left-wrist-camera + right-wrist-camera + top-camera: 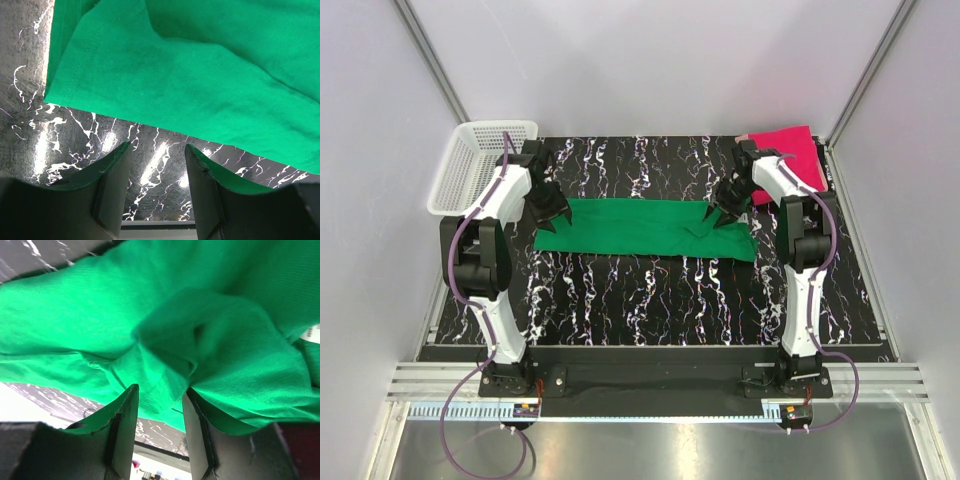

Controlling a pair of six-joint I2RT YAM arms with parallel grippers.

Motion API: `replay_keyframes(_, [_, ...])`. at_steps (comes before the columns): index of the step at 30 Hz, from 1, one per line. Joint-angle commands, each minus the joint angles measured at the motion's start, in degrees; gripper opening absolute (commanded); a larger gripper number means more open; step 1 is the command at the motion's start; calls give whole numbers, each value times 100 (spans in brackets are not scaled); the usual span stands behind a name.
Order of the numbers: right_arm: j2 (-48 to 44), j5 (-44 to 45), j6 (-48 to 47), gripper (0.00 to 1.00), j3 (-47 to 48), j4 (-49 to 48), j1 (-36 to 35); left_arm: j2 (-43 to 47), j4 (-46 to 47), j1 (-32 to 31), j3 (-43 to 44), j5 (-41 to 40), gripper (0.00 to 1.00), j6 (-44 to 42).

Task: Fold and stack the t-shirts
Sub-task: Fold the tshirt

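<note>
Though both agape, left claw point(157, 146) above green t-shirt point(200, 75), right claw point(160, 390) astride its bunched fold point(170, 350).

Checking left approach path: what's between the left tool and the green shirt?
Only air, per the left wrist view; the left tool is open, above the green shirt.

You face a glossy black worktop veined with white marbling point(650, 300), closed in by plain pale grey wall panels point(650, 60) that meet at slanting aluminium corner posts point(427, 52). A ribbed aluminium rail point(430, 382) runs along its near side, with a brushed metal sheet point(650, 450) below. Light from overhead glints off the worktop.
</note>
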State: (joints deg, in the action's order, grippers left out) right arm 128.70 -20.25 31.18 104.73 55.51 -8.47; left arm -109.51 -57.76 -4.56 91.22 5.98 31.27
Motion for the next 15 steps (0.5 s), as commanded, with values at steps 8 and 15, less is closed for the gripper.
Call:
replay_keyframes(8, [357, -260, 116, 47, 786, 4, -76, 290, 19, 16, -96, -26, 52, -121])
replay_keyframes(15, [357, -199, -6, 47, 1164, 399, -76, 282, 19, 16, -104, -18, 52, -130])
